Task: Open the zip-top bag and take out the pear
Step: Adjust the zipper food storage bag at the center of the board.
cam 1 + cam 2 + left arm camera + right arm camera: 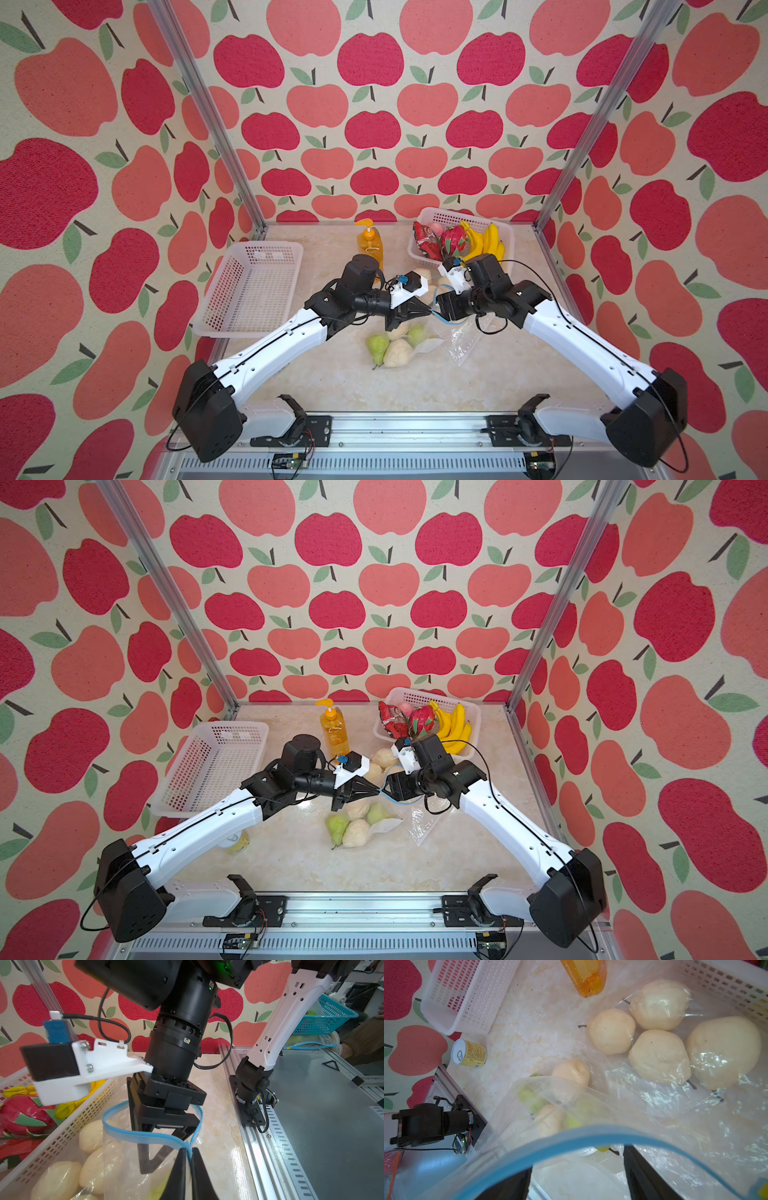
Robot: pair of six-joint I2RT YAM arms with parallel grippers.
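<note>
Closest to me runs the aluminium rail (374, 428) along the counter's near edge. Beyond it the marble-look counter (332, 390) sits boxed in by apple-print walls (370, 124). An empty white basket (270, 249) stands at the left edge, and a fruit basket (440, 216) with bananas (486, 243) sits by the far edge, right of centre. An orange soap bottle (370, 245) stands near the far edge, and a yellow can (235, 841) sits by the near left edge.

Both arms lean inward from the rail, the left hand higher, meeting tip to tip over the counter's middle. The left gripper (188, 1154) pinches the blue rim of the zip-top bag (145, 1136). The right gripper (577, 1163) has its jaws spread inside the bag's mouth. Green and pale pears (392, 347) lie bunched in clear film on the counter just below; that film is the held bag.
</note>
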